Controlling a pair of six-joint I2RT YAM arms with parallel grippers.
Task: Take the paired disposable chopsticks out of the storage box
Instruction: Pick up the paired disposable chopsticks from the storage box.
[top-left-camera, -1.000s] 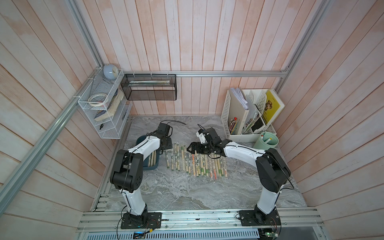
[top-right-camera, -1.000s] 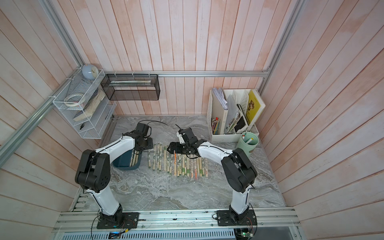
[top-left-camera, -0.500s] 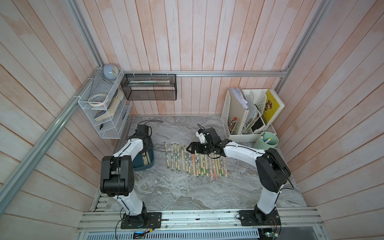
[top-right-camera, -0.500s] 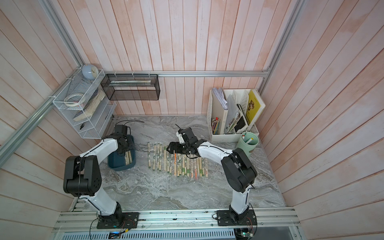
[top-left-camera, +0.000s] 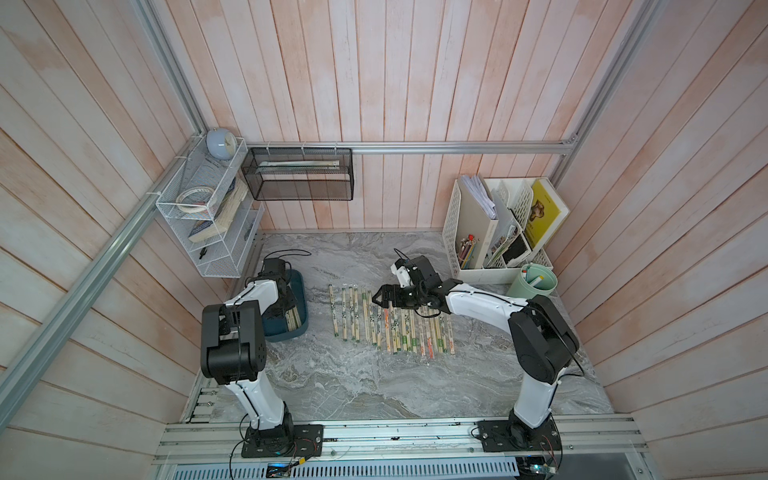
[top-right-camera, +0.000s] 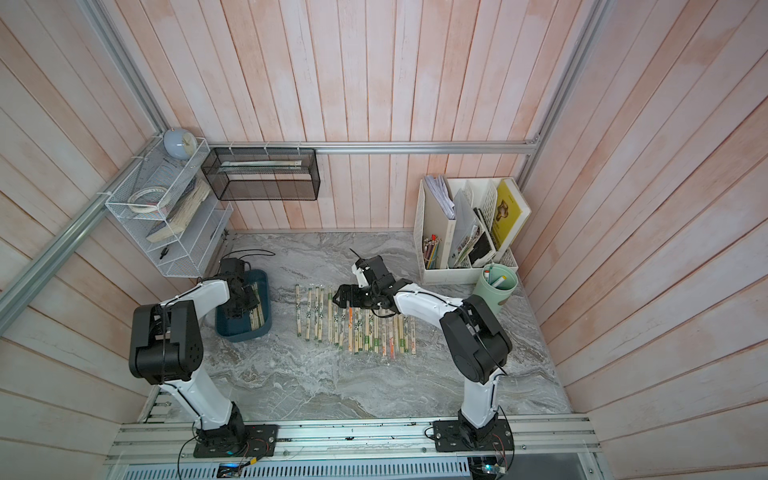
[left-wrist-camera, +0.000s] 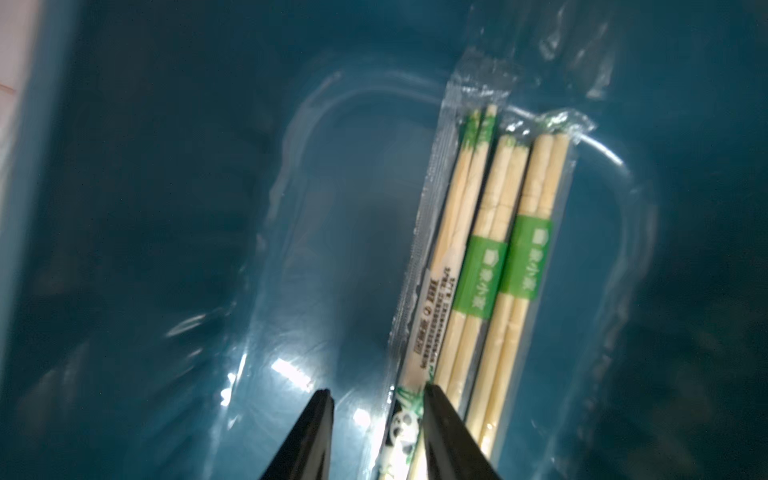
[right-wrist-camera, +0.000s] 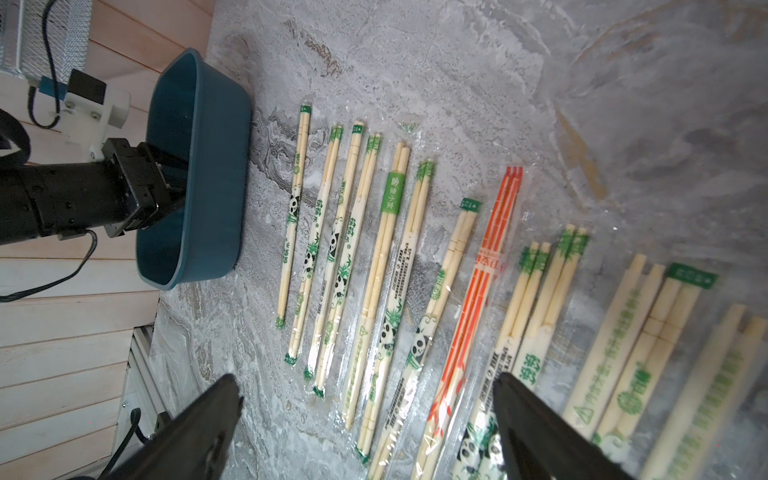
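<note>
Chopsticks (top-left-camera: 390, 320) in clear sleeves lie in a long row on the surface (top-left-camera: 353, 382); a few more pairs (left-wrist-camera: 490, 249) lie in the storage box (top-right-camera: 245, 334), near the row's end.
The left fingers (left-wrist-camera: 440, 424) reach inside the teal box, partly open astride a panda-printed pair (left-wrist-camera: 401, 424); one touches it, the other stands clear, nothing clamped. The right fingers (right-wrist-camera: 523, 411) hang wide open and empty over the row.

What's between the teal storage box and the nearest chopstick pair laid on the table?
Nothing: only bare marble tabletop separates the storage box from the nearest chopstick pair, clearest in the right wrist view.
</note>
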